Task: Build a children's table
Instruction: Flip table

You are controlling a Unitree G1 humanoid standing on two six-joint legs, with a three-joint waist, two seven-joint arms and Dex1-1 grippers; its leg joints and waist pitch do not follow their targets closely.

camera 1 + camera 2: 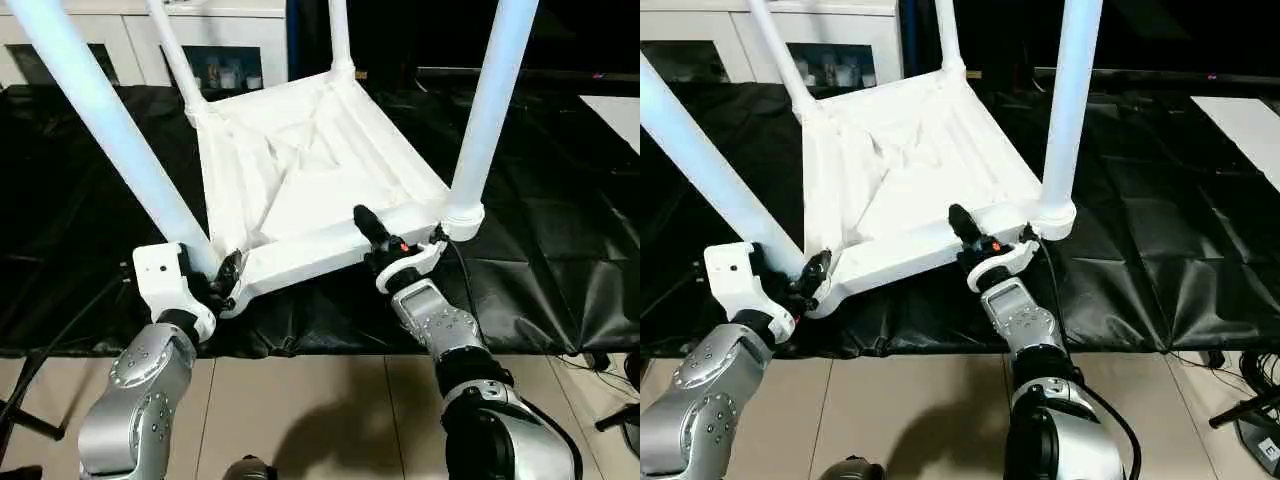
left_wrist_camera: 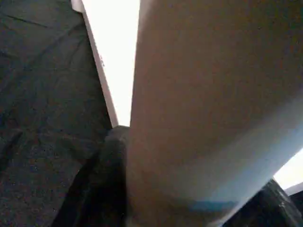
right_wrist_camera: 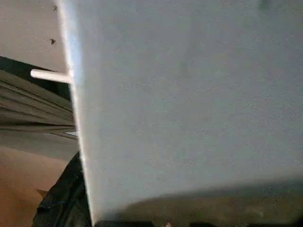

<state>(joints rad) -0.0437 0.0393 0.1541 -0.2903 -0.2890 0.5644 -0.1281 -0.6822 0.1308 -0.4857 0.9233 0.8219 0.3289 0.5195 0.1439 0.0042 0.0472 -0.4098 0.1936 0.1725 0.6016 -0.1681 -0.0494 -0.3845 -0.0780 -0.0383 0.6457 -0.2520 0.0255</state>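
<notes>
Black sheeting under the upturned children's table (image 1: pixel 320 170), four legs (image 1: pixel 490 110) socketed; left pincer (image 1: pixel 222 280) clamps the near-left leg base, right pincer (image 1: pixel 372 232) grips the near rim; next: flip it upright, I'd say.

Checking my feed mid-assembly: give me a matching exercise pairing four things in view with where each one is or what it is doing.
Things:
1. left gripper
2. right gripper
3. tabletop
4. cabinet

Places or states:
A. behind the black-covered work surface, glass doors
B. at the base of the near left leg
C. upside down, ribbed underside up, four legs standing in its corners
D. on the tabletop's near edge, beside the near right leg

Pairs: 1-B, 2-D, 3-C, 4-A
</notes>
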